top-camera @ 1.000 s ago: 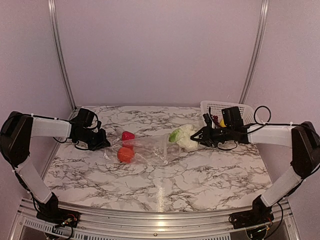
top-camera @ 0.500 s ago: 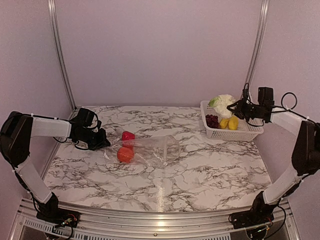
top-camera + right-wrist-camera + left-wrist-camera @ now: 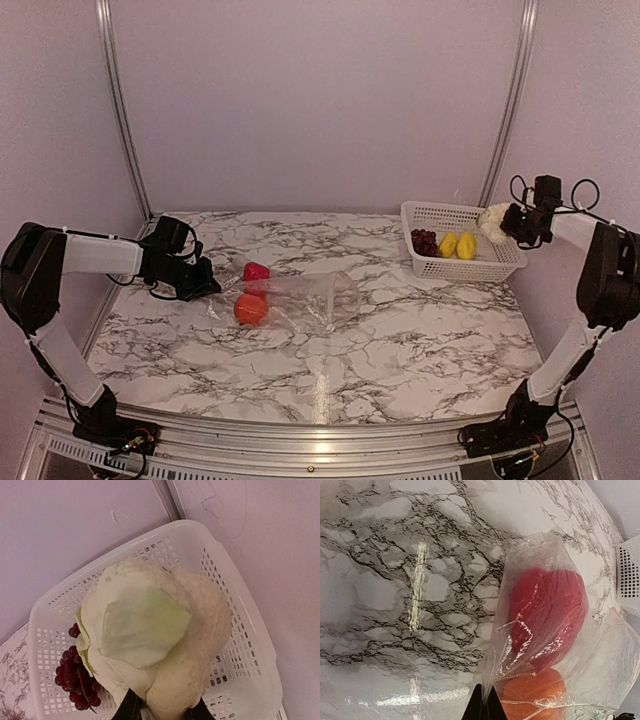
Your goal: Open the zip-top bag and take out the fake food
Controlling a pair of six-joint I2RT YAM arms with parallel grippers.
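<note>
Top external view: my left arm reaches low across the marble table, elbow bent. Its left gripper is pinched tight on a corner of the zip-top bag. The bag lies flat just ahead of the fingertips, with the orange-red ball and red piece inside. Farther back, my right arm stretches up toward the far right. The right gripper is clamped around the pale green leafy piece, held over the white basket. The grape cluster and yellow pieces lie in it, below the fingers.
</note>
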